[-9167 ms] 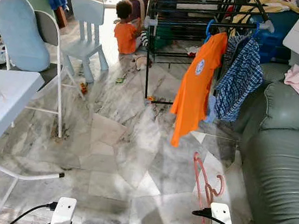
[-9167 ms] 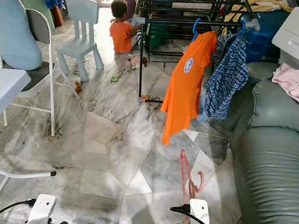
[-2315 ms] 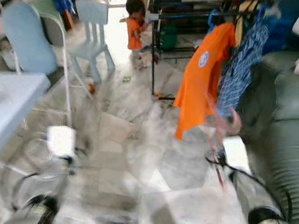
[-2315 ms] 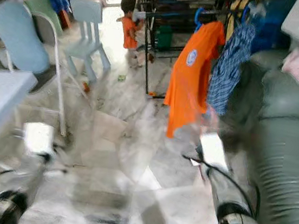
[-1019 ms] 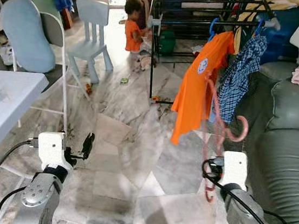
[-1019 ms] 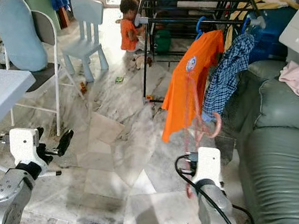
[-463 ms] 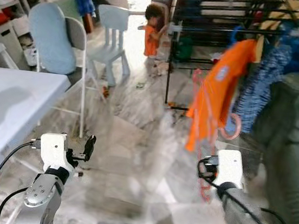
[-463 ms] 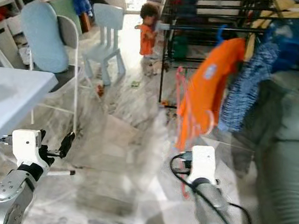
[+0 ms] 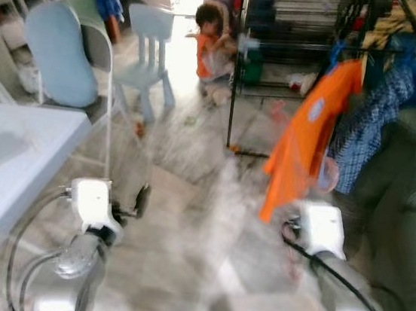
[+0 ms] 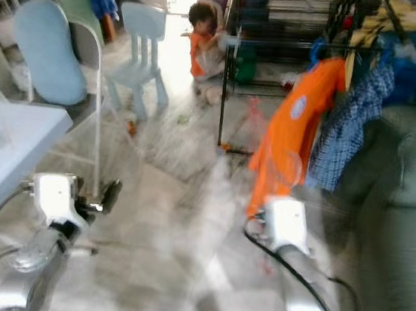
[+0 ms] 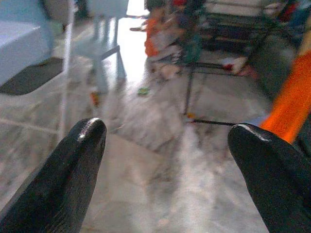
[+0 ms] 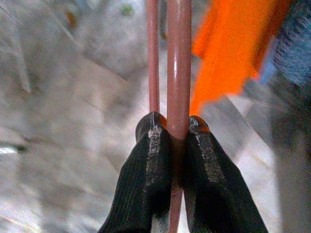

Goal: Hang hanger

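Note:
My right gripper (image 12: 178, 127) is shut on the thin rods of a pink hanger (image 12: 178, 58). In the eye views the hanger (image 10: 292, 166) is a faint blur rising above my right wrist, just in front of an orange T-shirt (image 9: 309, 137). That shirt and a blue plaid shirt (image 9: 367, 126) hang on blue hangers from a rail of the black drying rack (image 9: 238, 68). My left gripper (image 11: 167, 141) is open with nothing between its fingers, held low over the floor at the left (image 9: 140, 200).
A child in an orange top (image 9: 207, 38) sits on the marble floor by the rack's left post. A light blue child's chair (image 9: 149, 50), a cushioned folding chair (image 9: 57, 53) and a white table (image 9: 3, 153) stand left. A green sofa (image 9: 415, 196) fills the right.
The whole picture has shifted and blurred, so the camera is moving; the rack and shirts look a little nearer. My right gripper still holds the hanger upright. The left gripper stays open.

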### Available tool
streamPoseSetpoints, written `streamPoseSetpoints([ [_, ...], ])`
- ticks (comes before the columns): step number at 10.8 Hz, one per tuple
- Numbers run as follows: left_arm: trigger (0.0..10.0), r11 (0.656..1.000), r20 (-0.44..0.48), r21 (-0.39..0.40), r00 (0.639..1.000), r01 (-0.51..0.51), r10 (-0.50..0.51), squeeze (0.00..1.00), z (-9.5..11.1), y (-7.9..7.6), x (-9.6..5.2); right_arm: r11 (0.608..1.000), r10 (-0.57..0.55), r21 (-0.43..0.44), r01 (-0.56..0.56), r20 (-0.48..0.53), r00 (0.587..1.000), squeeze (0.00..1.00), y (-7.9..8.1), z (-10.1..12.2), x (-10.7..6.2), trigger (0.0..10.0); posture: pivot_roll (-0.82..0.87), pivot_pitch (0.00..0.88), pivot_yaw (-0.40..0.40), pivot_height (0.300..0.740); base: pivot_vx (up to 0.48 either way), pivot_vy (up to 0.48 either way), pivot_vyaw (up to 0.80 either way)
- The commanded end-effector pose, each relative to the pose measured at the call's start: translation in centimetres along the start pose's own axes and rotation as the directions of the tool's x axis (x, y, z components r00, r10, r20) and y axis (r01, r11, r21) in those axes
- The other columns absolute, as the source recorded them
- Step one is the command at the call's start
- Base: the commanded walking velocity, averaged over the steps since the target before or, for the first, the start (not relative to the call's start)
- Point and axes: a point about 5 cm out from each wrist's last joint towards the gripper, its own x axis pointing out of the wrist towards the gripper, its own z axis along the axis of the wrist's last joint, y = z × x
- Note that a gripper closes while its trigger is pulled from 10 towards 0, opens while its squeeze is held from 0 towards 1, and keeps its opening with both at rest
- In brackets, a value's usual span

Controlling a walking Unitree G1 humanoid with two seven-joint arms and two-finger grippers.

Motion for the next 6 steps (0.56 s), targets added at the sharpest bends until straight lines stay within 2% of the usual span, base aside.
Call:
streamPoseSetpoints([
  [1, 10.0, 1.000, 0.036, 0.029, 0.999, -0.003, 0.002, 0.00, 0.9, -0.5, 0.7, 1.000, -0.030, -0.002, 0.030, -0.005, 1.000, 0.00, -0.6, 0.4, 0.0, 10.0, -0.17, 0.000, 0.043, 0.740, 0.000, 0.000, 0.00],
  [2, 10.0, 0.999, 0.044, 0.029, 0.999, -0.028, 0.027, 0.00, 1.1, -0.2, 0.6, 1.000, -0.014, -0.022, 0.013, -0.013, 1.000, 0.00, 0.2, 0.8, -0.1, 10.0, -0.14, 0.000, -0.002, 0.740, 0.000, 0.000, 0.00],
  [3, 10.0, 0.999, 0.059, 0.012, 0.997, -0.042, 0.041, 0.00, 1.3, -0.1, 0.1, 0.996, 0.027, -0.084, -0.031, -0.042, 0.999, 0.00, 1.2, 0.3, -0.2, 10.0, -0.12, 0.000, -0.032, 0.740, 0.000, 0.000, 0.00],
  [4, 10.0, 0.998, 0.063, 0.036, 0.997, -0.047, 0.045, 0.00, 1.0, 0.2, -0.8, 0.995, 0.052, -0.083, -0.057, -0.060, 0.997, 0.00, 1.7, -0.5, -0.1, 10.0, -0.08, 0.000, -0.042, 0.740, 0.000, 0.000, 0.00],
  [5, 10.0, 0.997, 0.049, 0.016, 0.996, -0.075, 0.074, 0.00, 0.1, 0.7, -1.5, 0.997, 0.053, -0.053, -0.059, -0.109, 0.993, 0.00, 2.1, -1.6, 0.7, 10.0, -0.06, 0.000, -0.048, 0.740, 0.000, 0.000, 0.00],
  [6, 10.0, 0.992, 0.048, -0.011, 0.991, -0.127, 0.127, 0.00, 0.1, 1.1, -1.6, 0.995, 0.047, -0.090, -0.053, -0.068, 0.997, 0.00, 1.8, -0.3, 1.5, 10.0, -0.07, 0.000, -0.032, 0.740, 0.000, 0.000, 0.00],
])
